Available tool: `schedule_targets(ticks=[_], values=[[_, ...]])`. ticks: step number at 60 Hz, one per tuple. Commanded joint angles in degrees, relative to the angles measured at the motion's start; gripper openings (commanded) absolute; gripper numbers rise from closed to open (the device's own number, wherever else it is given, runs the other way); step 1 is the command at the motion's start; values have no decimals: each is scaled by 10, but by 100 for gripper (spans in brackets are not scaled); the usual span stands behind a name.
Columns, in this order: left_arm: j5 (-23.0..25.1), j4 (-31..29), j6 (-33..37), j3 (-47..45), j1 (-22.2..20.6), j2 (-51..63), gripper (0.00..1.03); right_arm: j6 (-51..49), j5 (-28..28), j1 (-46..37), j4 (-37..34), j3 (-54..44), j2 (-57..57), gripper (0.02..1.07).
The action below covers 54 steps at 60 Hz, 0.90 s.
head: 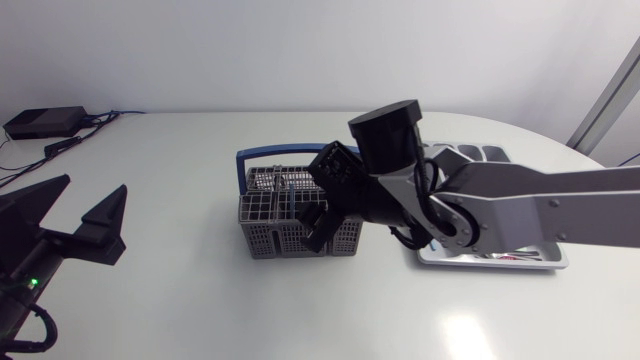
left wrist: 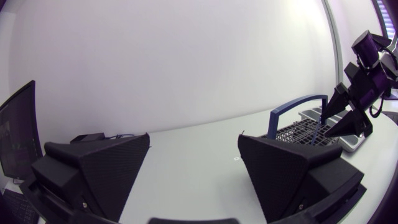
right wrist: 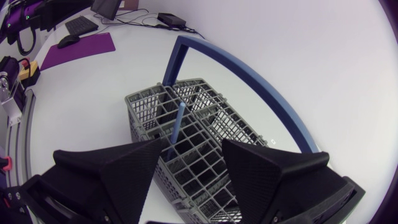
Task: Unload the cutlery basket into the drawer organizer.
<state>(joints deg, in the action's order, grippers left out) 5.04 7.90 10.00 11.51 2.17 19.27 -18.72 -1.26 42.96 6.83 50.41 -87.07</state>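
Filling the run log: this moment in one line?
right gripper: open above basket, blue utensil standing below | left gripper: open, apart | organizer: beside basket

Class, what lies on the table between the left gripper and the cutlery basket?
Nothing: the head view shows only bare table between the left gripper and the cutlery basket.

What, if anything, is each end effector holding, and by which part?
Nothing is held. The left end effector is open; the right end effector is open over the cutlery basket, a blue handle standing in it just ahead of the fingertips.
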Motion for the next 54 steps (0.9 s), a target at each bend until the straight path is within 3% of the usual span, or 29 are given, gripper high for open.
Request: schedule_targets(ticks=[1,34,41,54], values=[[-9,-9,-26,-24,-5,-26,98,-14,8,5,18,-7,-28,74],[-50,-78,-99,-113,-21,-189,98,-42,11,7,64,12,-72,72],[-50,-79,-100,-115,-22,-193,98,-45,11,10,69,11,-73,61],[-50,-79,-100,-115,-22,-193,98,-47,12,16,73,16,-72,61]])
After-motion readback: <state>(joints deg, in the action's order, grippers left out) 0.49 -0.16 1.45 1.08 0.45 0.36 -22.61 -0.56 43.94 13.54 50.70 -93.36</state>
